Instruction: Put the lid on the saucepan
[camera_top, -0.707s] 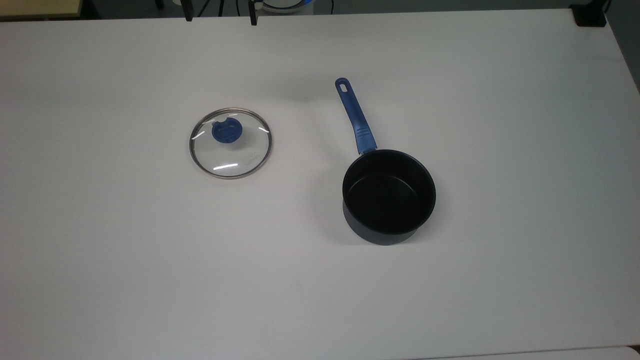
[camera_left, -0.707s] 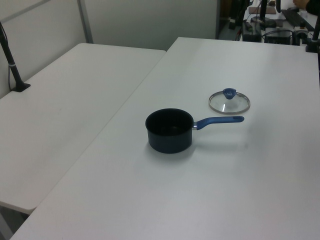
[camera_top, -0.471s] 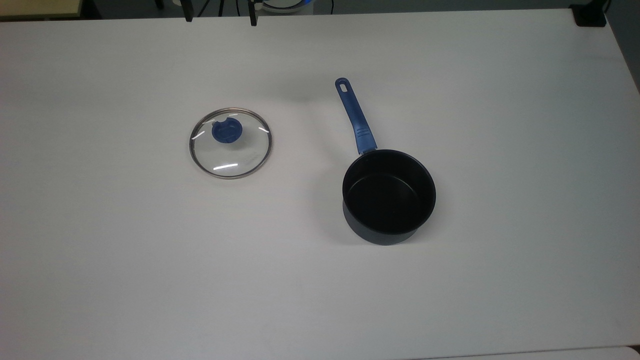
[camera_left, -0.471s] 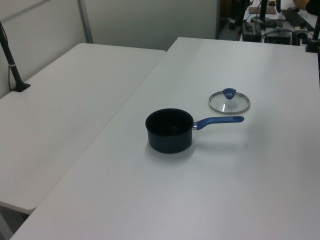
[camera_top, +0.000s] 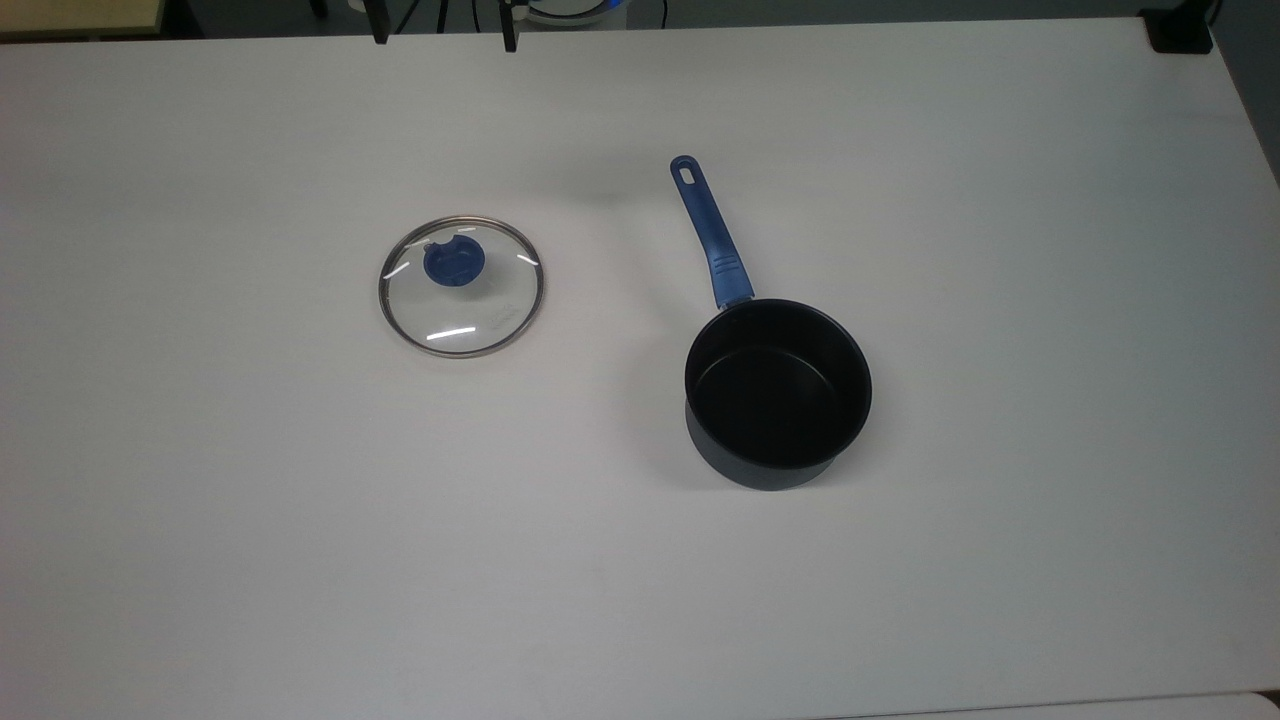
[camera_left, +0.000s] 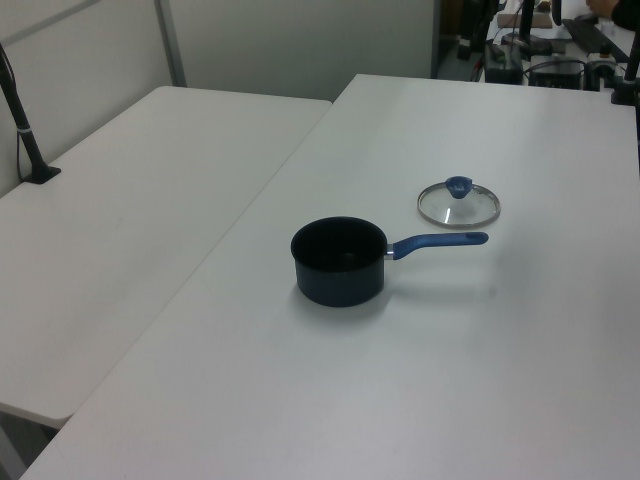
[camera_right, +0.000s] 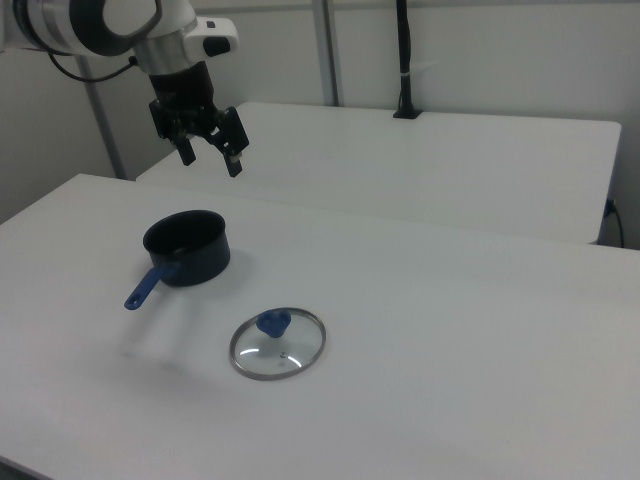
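A white worktop (camera_top: 200, 560) carries two things, well apart. In the top view's left half lies the lid (camera_top: 461, 286), a round clear glass disc with a thin steel rim, flat on the surface with its blue knob (camera_top: 454, 262) facing up. It will likely feel rigid, fairly heavy for its size, smooth and slippery on the glass, and breakable if dropped or knocked. The knob looks like the only sensible place to take hold, pinched from directly above.

To the top view's right of the lid stands the saucepan (camera_top: 778, 392), dark, deep, upright and empty, its slim blue handle (camera_top: 709, 229) pointing toward the far edge.

In the right view, the robot arm hangs high in the upper left corner, above and behind the saucepan, touching nothing. Its pincer (camera_right: 209, 156) points downward with the two fingers spread apart, empty.
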